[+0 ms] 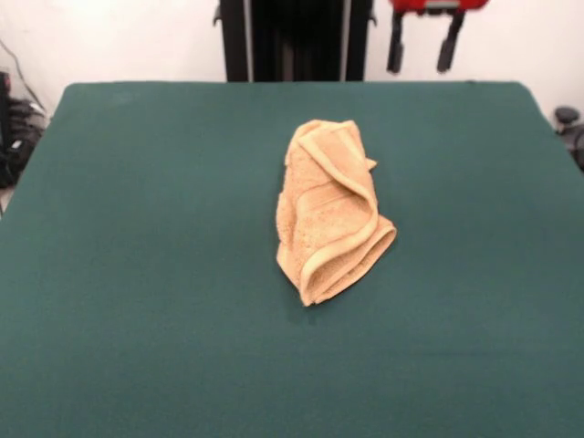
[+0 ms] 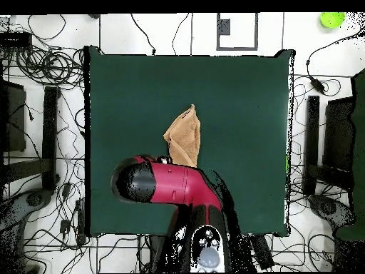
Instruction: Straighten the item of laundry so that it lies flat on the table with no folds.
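The tan-orange towel (image 1: 328, 210) lies crumpled and folded over itself near the middle of the dark green table (image 1: 137, 228), with a hemmed edge curling along its right side. In the overhead view the towel (image 2: 184, 135) sits on the table (image 2: 242, 107), and the red arm (image 2: 175, 187) hides the part of it nearest the robot. My gripper (image 1: 422, 44) hangs at the top edge of the front view, over the table, just beyond and to the right of the towel. Its two black fingers (image 1: 395, 46) stand apart with nothing between them.
The black pedestal (image 1: 297, 36) stands behind the table's far edge. Cables and dark equipment (image 2: 43, 128) lie on the floor around the table. A black item (image 1: 568, 119) sits off the table's right edge.
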Available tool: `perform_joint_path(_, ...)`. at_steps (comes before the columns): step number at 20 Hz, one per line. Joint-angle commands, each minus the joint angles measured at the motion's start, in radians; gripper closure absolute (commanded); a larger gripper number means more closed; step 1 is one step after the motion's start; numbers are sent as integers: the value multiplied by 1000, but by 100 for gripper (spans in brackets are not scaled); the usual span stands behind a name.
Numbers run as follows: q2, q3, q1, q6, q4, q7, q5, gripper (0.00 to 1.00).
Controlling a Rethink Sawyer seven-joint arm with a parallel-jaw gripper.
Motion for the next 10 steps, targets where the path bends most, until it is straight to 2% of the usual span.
perform_joint_path(1,166,7,33,-140,-114,284,56,0)
perform_joint_path(7,210,9,55,-169,-121,298,98,0)
perform_joint_path(10,241,7,83,-227,-104,334,134,0)
